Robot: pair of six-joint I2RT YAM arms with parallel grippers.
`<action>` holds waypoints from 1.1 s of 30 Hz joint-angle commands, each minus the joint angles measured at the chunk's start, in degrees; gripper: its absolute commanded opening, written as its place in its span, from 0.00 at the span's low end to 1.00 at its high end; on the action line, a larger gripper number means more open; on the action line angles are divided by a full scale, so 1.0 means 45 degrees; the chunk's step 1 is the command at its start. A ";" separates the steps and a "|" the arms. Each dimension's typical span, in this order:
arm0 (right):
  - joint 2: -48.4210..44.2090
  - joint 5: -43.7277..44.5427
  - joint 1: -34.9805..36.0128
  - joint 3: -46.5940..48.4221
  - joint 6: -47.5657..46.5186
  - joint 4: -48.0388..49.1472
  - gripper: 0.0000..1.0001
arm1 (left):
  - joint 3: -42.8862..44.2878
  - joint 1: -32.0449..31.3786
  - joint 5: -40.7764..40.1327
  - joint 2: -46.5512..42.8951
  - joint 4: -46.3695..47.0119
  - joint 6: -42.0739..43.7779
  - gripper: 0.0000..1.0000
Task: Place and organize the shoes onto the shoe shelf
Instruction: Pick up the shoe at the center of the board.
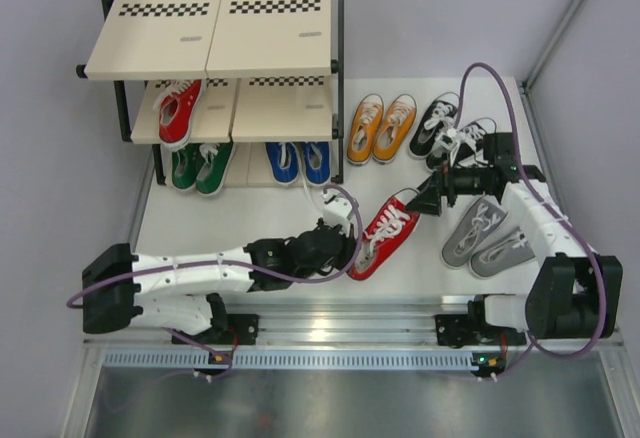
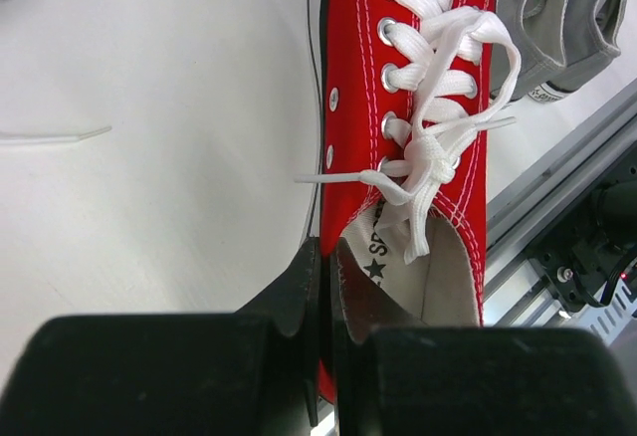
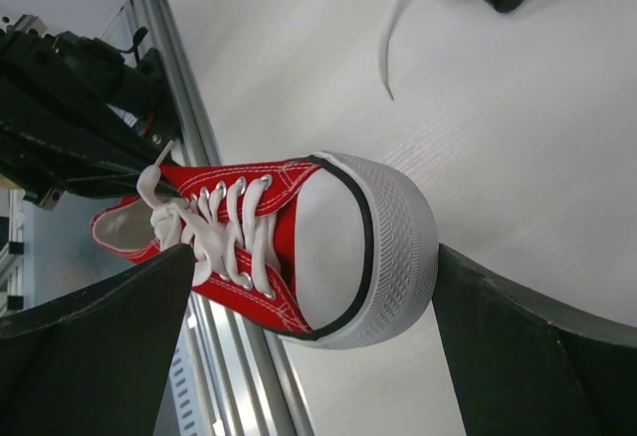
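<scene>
One red shoe (image 1: 385, 233) hangs slanted in the air above mid-table, toe toward the back right. My left gripper (image 1: 350, 248) is shut on the canvas side wall at its heel opening (image 2: 328, 257), one finger inside the shoe and one outside. My right gripper (image 1: 420, 201) is open, its jaws standing wide on either side of the white toe cap (image 3: 338, 247). The shoe shelf (image 1: 215, 33) stands at the back left. The other red shoe (image 1: 180, 110) sits on its middle board, with the green pair (image 1: 200, 165) and the blue pair (image 1: 299, 161) at the bottom.
On the table to the right of the shelf are an orange pair (image 1: 381, 127) and a black pair (image 1: 450, 126). A grey pair (image 1: 487, 238) lies under the right arm. A metal rail (image 1: 330, 328) runs along the near edge. Purple cables loop off both arms.
</scene>
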 commanded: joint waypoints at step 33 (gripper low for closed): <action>0.0621 -0.2606 -0.1174 -0.0389 0.2767 0.2813 0.00 | 0.1659 -0.0048 0.1837 -0.2078 -0.0795 0.4551 0.75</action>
